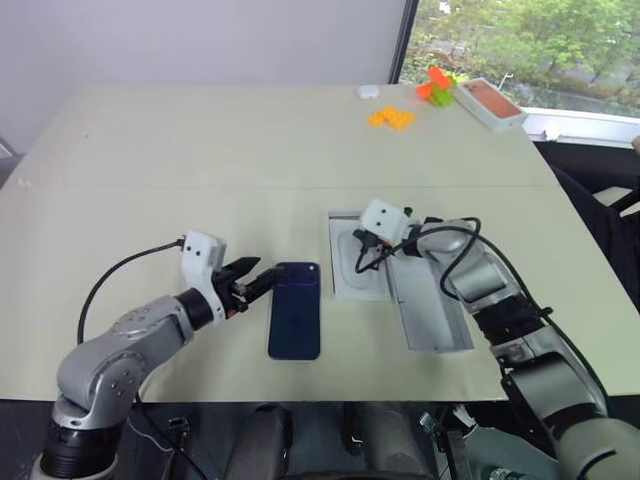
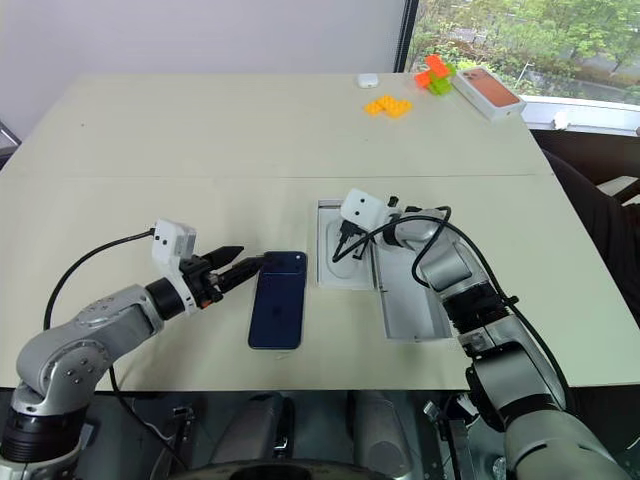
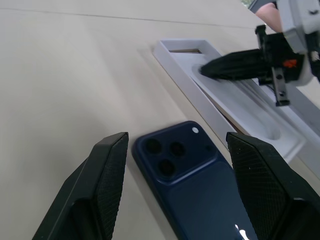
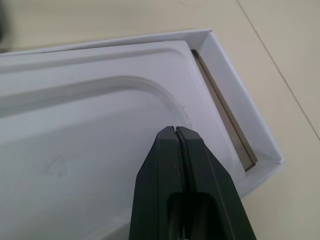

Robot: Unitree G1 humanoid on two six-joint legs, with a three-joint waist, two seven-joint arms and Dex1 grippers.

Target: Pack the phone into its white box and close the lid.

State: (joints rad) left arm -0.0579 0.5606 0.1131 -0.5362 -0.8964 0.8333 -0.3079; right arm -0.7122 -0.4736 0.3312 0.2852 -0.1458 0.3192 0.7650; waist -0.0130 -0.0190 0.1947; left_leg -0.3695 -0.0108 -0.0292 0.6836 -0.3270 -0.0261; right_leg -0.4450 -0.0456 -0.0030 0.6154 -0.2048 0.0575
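Right claw (image 4: 176, 131) pressed together, nothing between the fingers, tip set down on the flat white insert (image 1: 358, 262) that lies inside the white box (image 2: 322, 245); judged a poke or push at the insert, which has to come out or settle before the phone can go in. Left claw (image 3: 172, 165) spread wide, empty, hovering just beside the camera end of the phone (image 1: 295, 310), one fingertip left of the phone and the other over the left corner of that end but not touching; likely moving in to pinch it across its width. Phone lies flat on the counter (image 1: 200, 160), back up, just left of the box and parallel to it. Lid (image 1: 430, 310) sits open side up on the box's right, touching or nearly so, ready for closing later. Far corner of the counter: a box with a salmon-orange top (image 1: 490, 103), orange pieces (image 1: 390, 117). Right wrist view gives the brownish strip of box floor showing in a gap beside the insert's edge, so the insert sits skewed or loose; the head views cannot resolve that. Left wrist view shows the three lenses and the clear gap between fingers and phone.
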